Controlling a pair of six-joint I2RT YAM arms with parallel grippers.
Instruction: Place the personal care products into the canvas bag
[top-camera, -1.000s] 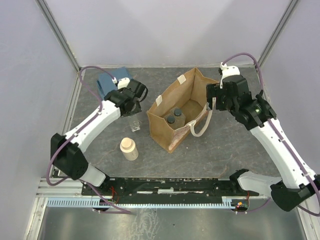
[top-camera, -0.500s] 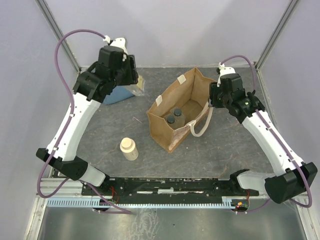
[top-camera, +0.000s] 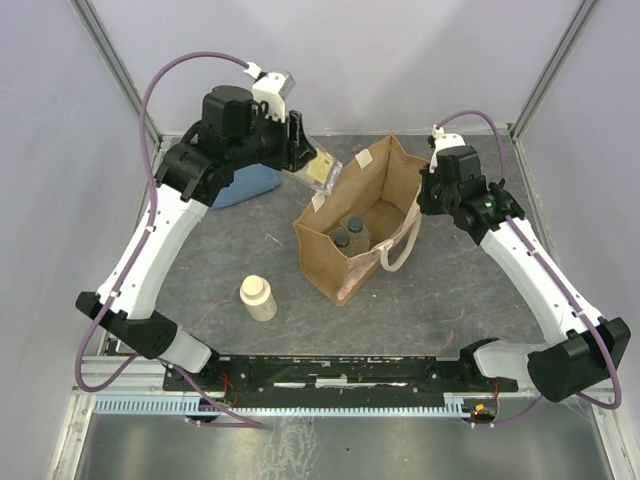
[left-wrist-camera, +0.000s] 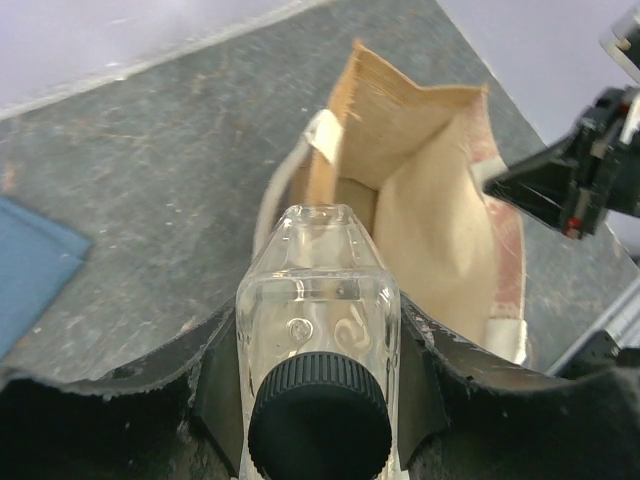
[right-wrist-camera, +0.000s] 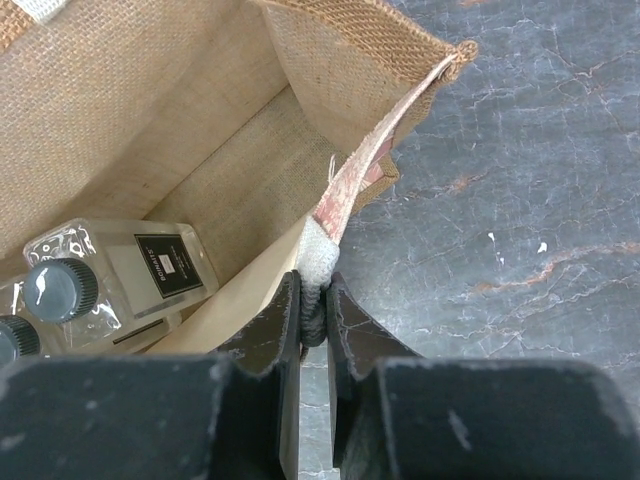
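The tan canvas bag stands upright mid-table with its mouth open. Two clear square bottles with dark caps lie inside it, seen also in the right wrist view. My left gripper is raised just left of the bag's far corner, shut on a third clear bottle whose black cap faces the camera, above the bag. My right gripper is shut on the bag's right rim, at the off-white handle. The cream round bottle stands on the table left of the bag.
A folded blue cloth lies at the back left under the left arm. The bag's loose loop handle hangs off its right front side. Pale lavender walls close in the table on three sides.
The left arm lifted the clear bottle off the table and carried it up and right to the bag's rim. The right gripper moved to the bag's right edge and closed on it.
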